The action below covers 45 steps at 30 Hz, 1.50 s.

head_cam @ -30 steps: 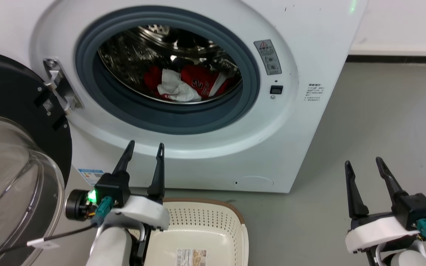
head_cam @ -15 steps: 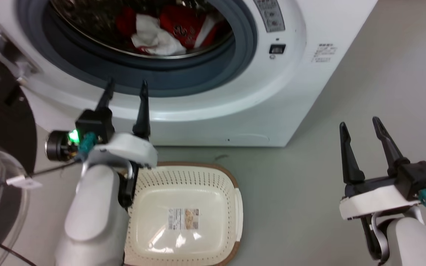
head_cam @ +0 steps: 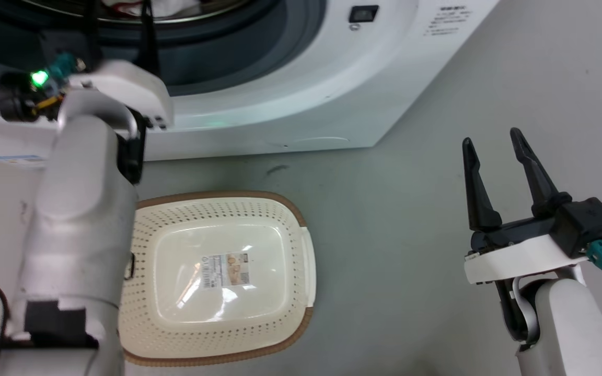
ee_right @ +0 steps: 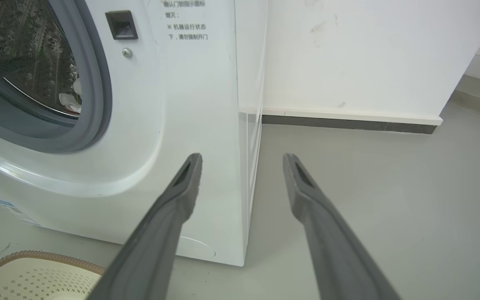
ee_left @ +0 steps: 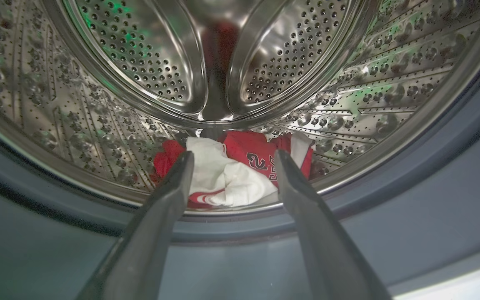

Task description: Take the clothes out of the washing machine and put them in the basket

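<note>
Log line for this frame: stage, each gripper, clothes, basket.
stage: pre-grasp | left gripper: open, at washer mouth, aimed at clothes | right gripper: open, over floor | basket: no clothes

I get bright, even room light; the basket (head_cam: 290,261) in front of the washing machine (head_cam: 290,94) throws white glare off its floor. Inside the washing machine the steel glints green and bows at the edges, with the left pincer (ee_left: 231,156) blurred.
</note>
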{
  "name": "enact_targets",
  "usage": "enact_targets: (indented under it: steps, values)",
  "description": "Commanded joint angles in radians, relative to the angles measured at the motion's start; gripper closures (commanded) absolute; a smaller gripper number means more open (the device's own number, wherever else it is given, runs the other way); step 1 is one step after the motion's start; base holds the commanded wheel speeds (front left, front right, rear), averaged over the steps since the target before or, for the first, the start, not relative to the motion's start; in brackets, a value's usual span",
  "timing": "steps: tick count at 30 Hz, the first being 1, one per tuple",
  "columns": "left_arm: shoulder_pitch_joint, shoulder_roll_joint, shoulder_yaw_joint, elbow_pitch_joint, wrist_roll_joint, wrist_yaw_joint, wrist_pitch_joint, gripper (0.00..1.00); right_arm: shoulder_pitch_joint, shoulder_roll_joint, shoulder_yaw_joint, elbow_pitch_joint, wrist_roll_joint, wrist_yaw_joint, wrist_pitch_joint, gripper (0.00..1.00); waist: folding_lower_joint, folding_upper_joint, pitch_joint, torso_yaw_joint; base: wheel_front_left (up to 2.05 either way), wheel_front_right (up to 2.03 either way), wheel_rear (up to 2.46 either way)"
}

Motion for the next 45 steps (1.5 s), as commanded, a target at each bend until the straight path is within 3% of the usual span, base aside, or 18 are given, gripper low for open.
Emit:
enact_targets:
  steps: [1, 11, 23, 36, 38, 45]
  values:
    - [-0.033, 0.012, 0.003, 0.026, -0.003, 0.005, 0.004, 0.0, -0.018, 0.001, 0.006, 0.005, 0.005, 0.0, -0.006, 0.0, -0.0001, 0.0, 0.031, -0.033, 0.0, 0.0, 0.0]
    - [-0.307, 0.123, -0.017, 0.244, 0.02, -0.01, 0.164, 0.0, -0.055, 0.001, 0.061, 0.018, 0.076, 0.0, -0.004, 0.0, -0.0001, 0.0, 0.11, -0.14, 0.0, 0.0, 0.0]
    - [-0.53, 0.237, -0.053, 0.366, 0.039, -0.032, 0.45, 0.0, -0.082, 0.001, 0.132, 0.013, 0.16, 0.0, -0.004, 0.0, -0.0001, 0.0, 0.214, -0.257, 0.0, 0.0, 0.0]
    - [-0.608, 0.276, -0.081, 0.429, 0.044, 0.006, 0.742, 0.0, -0.085, 0.001, 0.172, 0.009, 0.198, 0.0, -0.004, 0.0, -0.0001, 0.0, 0.264, -0.283, 0.0, 0.0, 0.0]
    - [-0.605, 0.27, -0.08, 0.426, 0.04, 0.015, 0.755, 1.0, -0.087, 0.001, 0.174, 0.007, 0.198, 0.0, -0.004, 0.0, -0.0001, 0.0, 0.263, -0.28, 0.0, 0.0, 0.0]
    - [-0.569, 0.257, -0.077, 0.365, 0.02, 0.049, 0.676, 1.0, -0.093, 0.001, 0.174, 0.013, 0.184, 0.0, -0.004, 0.0, -0.0001, 0.0, 0.243, -0.267, 0.0, 0.0, 0.0]
